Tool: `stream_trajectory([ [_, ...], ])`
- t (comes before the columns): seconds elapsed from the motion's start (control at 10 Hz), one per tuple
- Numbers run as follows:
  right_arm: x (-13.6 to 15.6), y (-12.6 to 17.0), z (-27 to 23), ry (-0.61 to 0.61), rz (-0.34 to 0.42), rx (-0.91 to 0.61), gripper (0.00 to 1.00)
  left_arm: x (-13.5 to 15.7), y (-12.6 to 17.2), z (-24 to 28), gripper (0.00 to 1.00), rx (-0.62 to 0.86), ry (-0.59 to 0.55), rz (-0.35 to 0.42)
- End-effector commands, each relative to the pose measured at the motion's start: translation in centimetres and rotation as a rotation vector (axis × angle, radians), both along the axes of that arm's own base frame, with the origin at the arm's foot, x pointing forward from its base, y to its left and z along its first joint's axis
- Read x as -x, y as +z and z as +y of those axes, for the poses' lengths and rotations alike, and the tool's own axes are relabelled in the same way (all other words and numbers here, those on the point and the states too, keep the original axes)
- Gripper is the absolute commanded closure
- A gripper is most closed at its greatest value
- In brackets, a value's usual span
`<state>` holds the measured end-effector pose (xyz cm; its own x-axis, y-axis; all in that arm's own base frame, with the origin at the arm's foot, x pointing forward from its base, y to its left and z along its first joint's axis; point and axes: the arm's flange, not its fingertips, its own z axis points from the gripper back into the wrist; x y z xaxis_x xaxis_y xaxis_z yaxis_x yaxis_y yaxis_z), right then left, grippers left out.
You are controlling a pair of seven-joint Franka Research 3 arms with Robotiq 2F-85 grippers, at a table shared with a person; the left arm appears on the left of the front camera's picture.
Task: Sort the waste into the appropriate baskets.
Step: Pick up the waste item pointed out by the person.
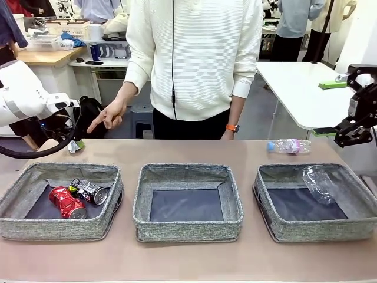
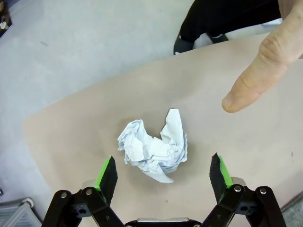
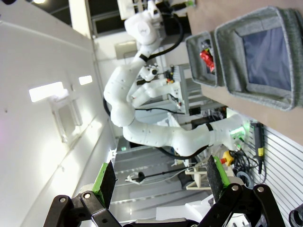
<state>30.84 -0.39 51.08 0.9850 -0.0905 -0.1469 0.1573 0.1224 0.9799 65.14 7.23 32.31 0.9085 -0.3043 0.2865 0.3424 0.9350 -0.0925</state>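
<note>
Three grey baskets sit in a row at the front of the table [image 1: 188,262]. In the left basket [image 1: 59,227] lie a squashed red can [image 1: 66,201] and a squashed dark can [image 1: 89,190], side by side. The middle basket [image 1: 187,227] stands between the other two. The right basket [image 1: 318,227] has a clear squashed bottle [image 1: 318,183] inside. Another clear bottle [image 1: 288,145] lies on the table just behind it. The left gripper [image 2: 163,163] hangs over a white paper wad [image 2: 151,151] with its fingers wide apart, holding nothing (the wad lies on the table, between them). A person's hand [image 2: 255,80] points a finger at the wad. The right gripper [image 3: 160,165] is up in the air at the side, wide open too, holding nothing.
</note>
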Motion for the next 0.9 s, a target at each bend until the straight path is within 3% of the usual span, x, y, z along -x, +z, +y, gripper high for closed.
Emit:
stream_trajectory([
  [0.0, -0.2, 0.12, 0.18, -0.001, -0.027, -0.024, 0.0, -0.17, 0.42, -0.19, 0.0, -0.022, 0.001, 0.002],
  [0.1, -0.2, 0.12, 0.18, -0.001, -0.027, -0.024, 0.0, -0.07, 0.22, -0.35, 0.6, -0.043, -0.025, 0.01],
  [0.2, -0.2, 0.12, 0.18, -0.001, -0.027, -0.024, 0.0, -0.02, 0.2, -0.34, 0.6, -0.039, -0.023, 0.011],
  [0.3, -0.2, 0.12, 0.18, -0.001, -0.027, -0.024, 0.0, 0.0, 0.25, -0.28, 1.0, -0.045, -0.024, 0.001],
  [0.4, -0.2, 0.12, 0.18, -0.001, -0.027, -0.024, 0.0, -0.02, 0.31, -0.27, 0.65, -0.045, -0.024, -0.001],
  [0.5, -0.2, 0.12, 0.18, -0.001, -0.027, -0.024, 0.0, -0.02, 0.31, -0.3, 1.0, -0.046, -0.026, -0.001],
  [0.8, -0.2, 0.12, 0.18, -0.001, -0.027, -0.024, 0.0, -0.01, 0.18, -0.31, 1.0, -0.056, -0.023, 0.008],
])
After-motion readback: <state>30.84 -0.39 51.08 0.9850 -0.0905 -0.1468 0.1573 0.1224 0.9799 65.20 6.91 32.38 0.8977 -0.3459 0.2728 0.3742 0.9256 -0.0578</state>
